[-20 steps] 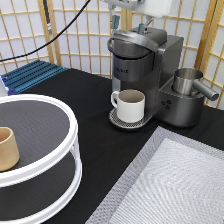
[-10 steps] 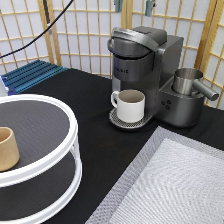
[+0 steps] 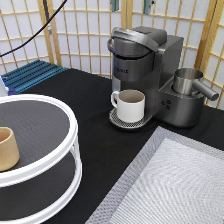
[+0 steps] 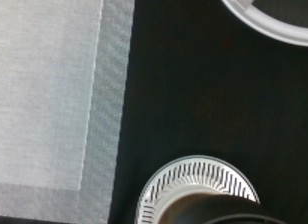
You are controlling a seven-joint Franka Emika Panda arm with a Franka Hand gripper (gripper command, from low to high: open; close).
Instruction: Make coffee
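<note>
The grey coffee machine (image 3: 150, 65) stands at the exterior view's top, right of centre, with its lid down. A white mug with a handle (image 3: 131, 105) sits on the round drip tray (image 3: 120, 121) under the spout. The tray also shows in the wrist view (image 4: 200, 180). The coffee pod is out of view. Only two dark fingertips of my gripper (image 3: 131, 5) show at the exterior view's top edge, apart from each other and well above the machine, holding nothing.
A white two-tier round shelf (image 3: 60, 165) fills the exterior view's left, with a tan handleless cup (image 3: 7, 149) on its upper tier. A grey woven mat (image 3: 175, 185) lies at the bottom right. A steel jug (image 3: 189, 82) sits on the machine's right side. A blue rack (image 3: 30, 75) is at the far left.
My gripper has risen from just above the machine's lid until only its fingertips remain at the top edge. The mug, the machine and the tan cup have not moved.
</note>
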